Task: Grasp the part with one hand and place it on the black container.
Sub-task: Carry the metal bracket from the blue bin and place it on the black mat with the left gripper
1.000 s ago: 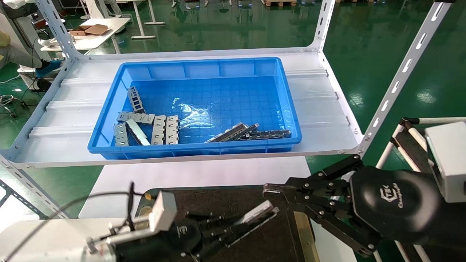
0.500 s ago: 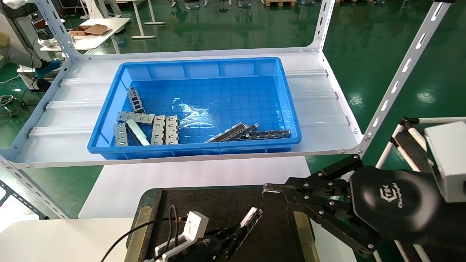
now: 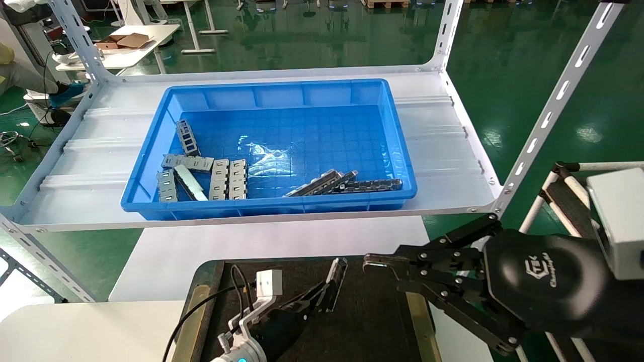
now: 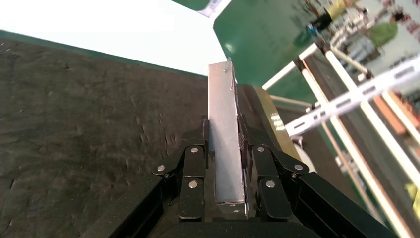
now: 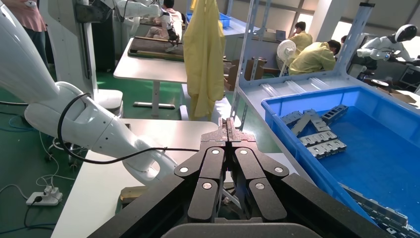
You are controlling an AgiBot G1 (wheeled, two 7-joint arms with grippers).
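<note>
- Left gripper (image 3: 322, 296) clamps the part (image 3: 336, 281), held low over the black container (image 3: 372, 322).
- Right gripper (image 3: 375, 262) hovers beside it, fingers pressed together.
- Blue bin (image 3: 151, 151) holds more parts.

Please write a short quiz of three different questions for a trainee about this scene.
1. True or false: the left gripper holds the slim silver-grey metal bar between its fingers.
2. What lies below the held bar? A) deep blue plastic bin B) flat black felt-like tray C) green floor
3. Fill in: the right gripper is ____ and holds nothing.

Key: 1 true; 2 B, the tray, not the blue bin; 3 shut.
</note>
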